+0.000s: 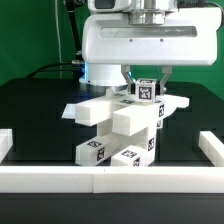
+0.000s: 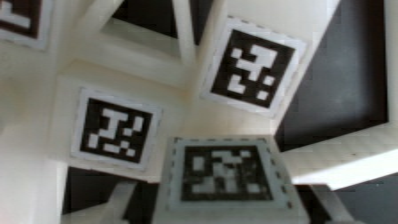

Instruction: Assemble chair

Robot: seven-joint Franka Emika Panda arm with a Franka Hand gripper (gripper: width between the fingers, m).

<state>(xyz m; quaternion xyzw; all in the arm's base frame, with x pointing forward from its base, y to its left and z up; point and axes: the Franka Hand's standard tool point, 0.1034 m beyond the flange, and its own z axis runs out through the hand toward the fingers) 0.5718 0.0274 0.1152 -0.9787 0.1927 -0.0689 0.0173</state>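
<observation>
- The chair (image 1: 112,128), a stack of white tagged blocks, stands on the desk (image 1: 35,120) toward six o'clock in the exterior view, just behind the front rail (image 1: 50,179).
- At its twelve o'clock the pincer (image 1: 147,80) hangs over the top tagged piece (image 1: 147,91), likely seating it.
- Clamped or loose? Clamped; the wrist view shows it between the finger pads.

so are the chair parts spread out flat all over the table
No, the chair parts sit stacked in one cluster in the middle of the black table.

A robotics lab bench, shown by the black table (image 1: 30,110), white border rails (image 1: 150,181) and tag-marked white parts (image 1: 105,113).
</observation>
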